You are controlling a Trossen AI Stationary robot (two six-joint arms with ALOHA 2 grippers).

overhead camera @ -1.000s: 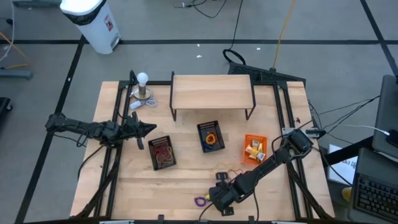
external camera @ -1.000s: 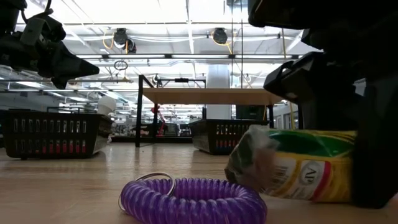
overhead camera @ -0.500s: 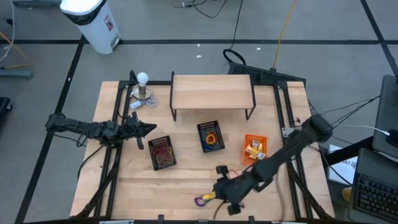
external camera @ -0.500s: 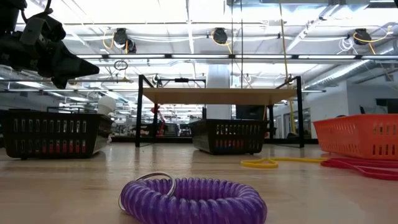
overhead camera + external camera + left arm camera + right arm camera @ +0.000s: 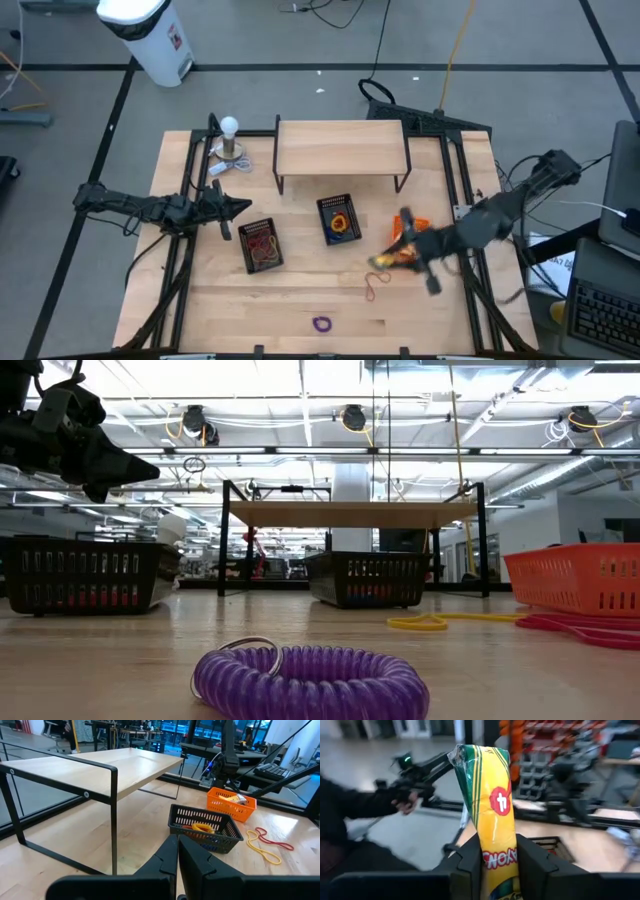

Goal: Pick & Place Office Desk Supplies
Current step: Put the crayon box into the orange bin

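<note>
Light wooden table, seen from above, with a raised wooden shelf on a black frame at its far side. Right arm, dark and jointed, reaches in from the table's right edge; its right gripper hangs at the left rim of the orange mesh plastic basket, at the table's right. The fingers are clamped on a yellow-and-green crayon packet, whose long axis runs straight out from between them, most of its length projecting past the tips. The basket lies just right of and slightly beyond the packet; it is judged the likely drop point, so a short carry rightward would bring the packet over its opening. The right arm is far nearer the basket than the left.

Left arm, waiting: the left gripper hovers over the table's left side with fingers pressed together, holding nothing, well apart from the basket.

Loose supplies on the near table: thin red and yellow elastic loops near the basket's near-left, and a purple coiled plastic loop nearer the front edge.
</note>
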